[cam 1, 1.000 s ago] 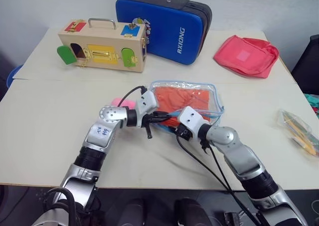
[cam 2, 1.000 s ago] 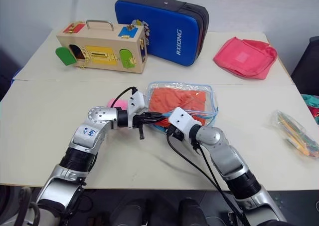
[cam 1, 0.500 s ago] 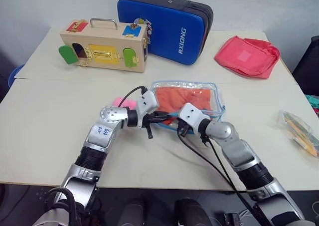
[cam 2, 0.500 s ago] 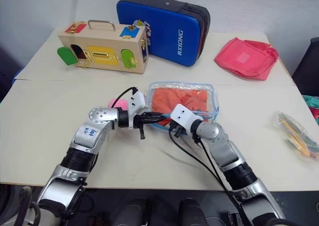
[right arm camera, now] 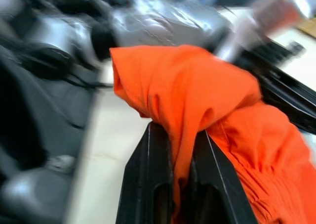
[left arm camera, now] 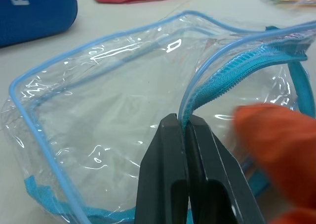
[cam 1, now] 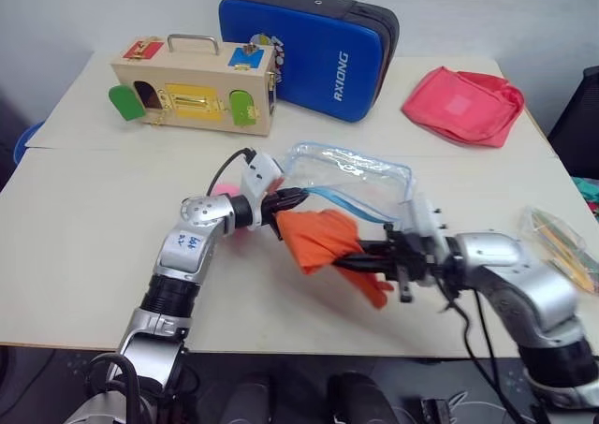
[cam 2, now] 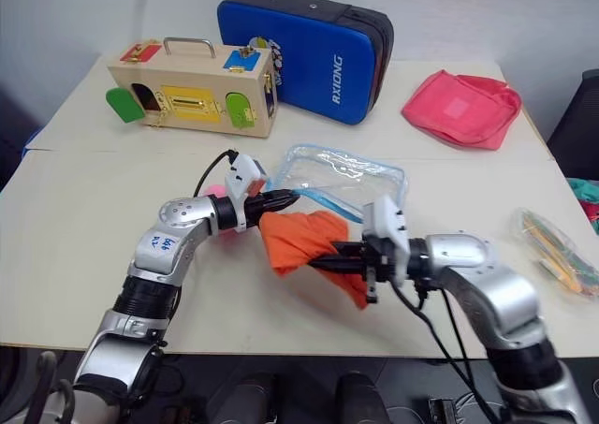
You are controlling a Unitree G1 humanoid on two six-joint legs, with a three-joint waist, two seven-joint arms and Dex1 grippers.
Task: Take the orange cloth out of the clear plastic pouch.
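Note:
The orange cloth (cam 1: 323, 241) hangs bunched above the table, outside the clear plastic pouch (cam 1: 351, 185). My right gripper (cam 1: 360, 254) is shut on the cloth; the right wrist view shows the fabric (right arm camera: 197, 100) draped over and pinched between the fingers. Just left of the cloth, my left gripper (cam 1: 288, 199) is shut on the pouch's light blue zipper edge (left arm camera: 217, 85) and holds that side lifted. The pouch looks empty, see-through, its mouth facing the cloth.
At the back of the table stand a wooden latch box (cam 1: 192, 85) and a large blue hard case (cam 1: 307, 48). A pink-red fabric bag (cam 1: 461, 104) lies back right. A small bag of pencils (cam 1: 564, 251) sits at the right edge. Something pink (cam 1: 223, 192) peeks behind my left forearm.
My right gripper shut on the orange cloth and pulled it back out of the pouch, rising and turning to point left. The left gripper kept its hold on the pouch edge, lifting it slightly.

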